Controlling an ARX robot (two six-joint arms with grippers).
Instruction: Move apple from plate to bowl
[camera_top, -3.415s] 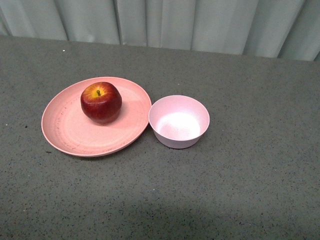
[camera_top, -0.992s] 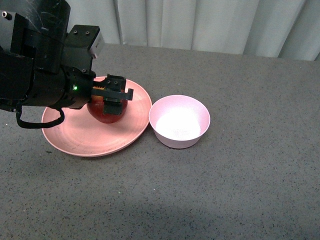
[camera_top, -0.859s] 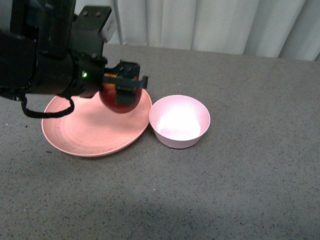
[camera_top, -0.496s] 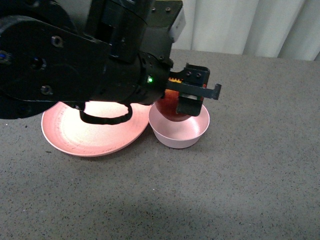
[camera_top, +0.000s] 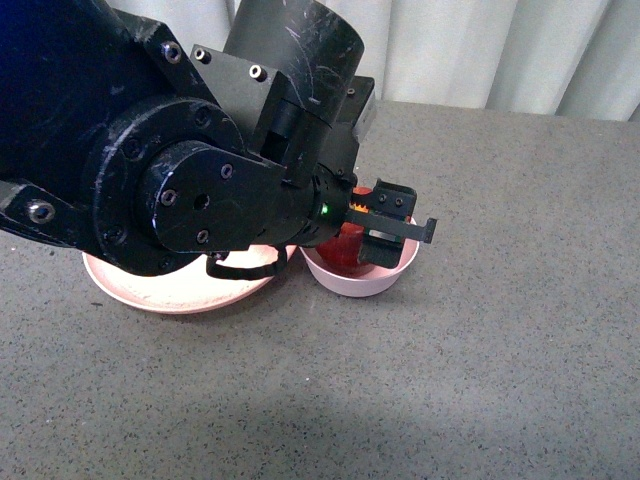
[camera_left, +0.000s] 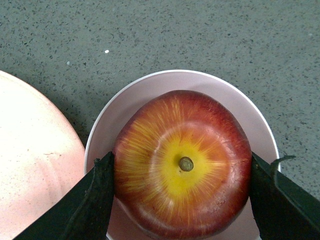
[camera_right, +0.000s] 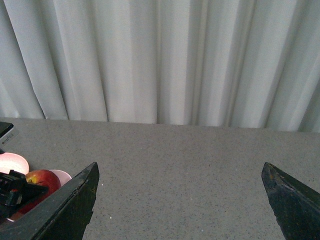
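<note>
My left gripper (camera_top: 372, 240) is shut on the dark-red apple (camera_top: 347, 246), its two black fingers (camera_left: 92, 200) pressed on either side of it. The apple (camera_left: 182, 162), yellow around its stem, sits low inside the pale pink bowl (camera_top: 385, 278), whose rim (camera_left: 150, 82) rings it in the left wrist view. The salmon-pink plate (camera_top: 170, 295) lies left of the bowl, bare and mostly hidden by my left arm; its edge (camera_left: 30, 165) shows in the left wrist view. My right gripper (camera_right: 180, 200) is open and empty above the grey table, far from the bowl; the apple (camera_right: 40, 182) shows there too.
The big black left arm (camera_top: 170, 170) fills the left and middle of the front view. The speckled grey table (camera_top: 500, 350) runs to a pale curtain (camera_top: 480, 50) at the back.
My left gripper took hold of the apple on the plate, lifted it and carried it right. Since half a second ago it has sunk with the apple into the bowl.
</note>
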